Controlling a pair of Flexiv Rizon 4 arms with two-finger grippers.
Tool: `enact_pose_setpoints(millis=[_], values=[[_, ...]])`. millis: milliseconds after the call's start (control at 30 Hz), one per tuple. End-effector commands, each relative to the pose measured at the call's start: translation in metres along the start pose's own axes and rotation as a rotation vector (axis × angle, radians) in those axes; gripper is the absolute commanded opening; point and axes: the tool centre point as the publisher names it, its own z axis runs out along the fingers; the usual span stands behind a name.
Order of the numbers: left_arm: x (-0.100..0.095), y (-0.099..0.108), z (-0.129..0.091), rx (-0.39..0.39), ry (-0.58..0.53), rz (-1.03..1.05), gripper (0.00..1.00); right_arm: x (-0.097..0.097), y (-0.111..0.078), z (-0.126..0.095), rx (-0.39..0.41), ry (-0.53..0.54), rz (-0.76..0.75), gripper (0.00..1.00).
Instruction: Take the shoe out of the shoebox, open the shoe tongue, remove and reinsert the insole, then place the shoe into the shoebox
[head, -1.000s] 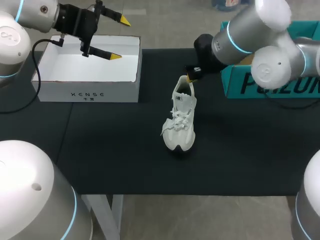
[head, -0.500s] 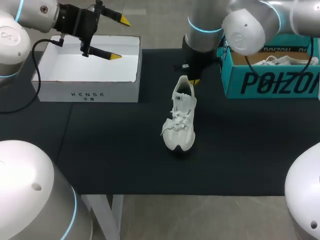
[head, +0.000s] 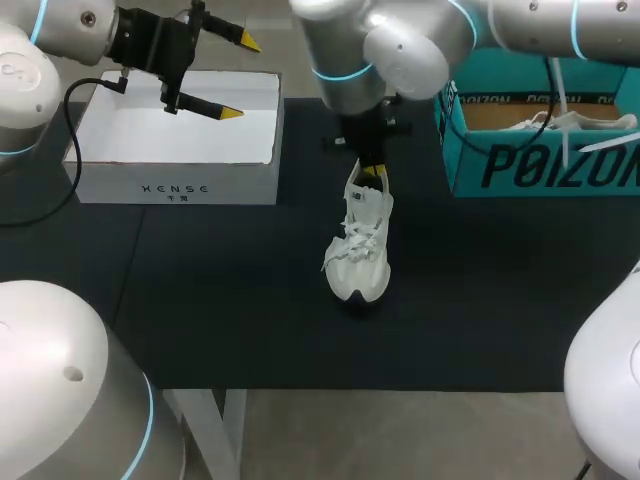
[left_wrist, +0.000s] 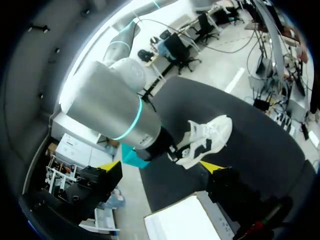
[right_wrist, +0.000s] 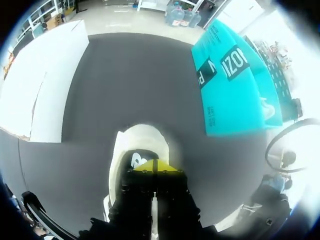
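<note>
A white laced shoe stands upright mid-table, toe toward the front edge; it also shows in the left wrist view. My right gripper is shut, its yellow tips together just over the shoe's heel opening. From the right wrist, the tips hang above the shoe's opening, where the insole with a dark logo shows. My left gripper stands open above the white shoebox, holding nothing. The left gripper looks out toward the shoe.
A teal box with another white shoe in it sits at the table's back right, also visible as the teal box. The right arm's big links hang over the table's back middle. Black tabletop lies around the shoe.
My right arm has swung leftward across the back of the table, and its shut tips have come from beside the heel to over the shoe's opening. Left arm and shoe are unmoved.
</note>
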Motion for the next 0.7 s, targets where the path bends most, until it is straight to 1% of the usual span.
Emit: enact_pose_setpoints(millis=[33,133,233,367,500,600,700], values=[[0.0,0.0,0.0,-0.002,0.0,0.0,1.0,0.006,-0.006,0.003,-0.079,-0.028,-0.01,0.0],[0.0,0.0,0.0,-0.002,0.0,0.0,1.0,0.009,-0.007,0.009,-0.112,-0.01,-0.008,0.0],[0.0,0.0,0.0,-0.002,0.0,0.0,1.0,0.014,-0.009,0.013,-0.125,0.002,-0.005,0.0],[0.0,0.0,0.0,-0.002,0.0,0.0,1.0,0.017,-0.013,0.017,-0.12,-0.01,-0.008,0.0],[0.0,0.0,0.0,-0.002,0.0,0.0,1.0,0.012,-0.016,0.018,-0.118,-0.035,-0.023,0.0],[0.0,0.0,0.0,-0.002,0.0,0.0,1.0,0.008,-0.015,0.025,-0.104,-0.037,-0.017,0.0],[0.0,0.0,0.0,-0.002,0.0,0.0,1.0,0.01,-0.014,0.034,-0.097,-0.037,-0.02,0.0]])
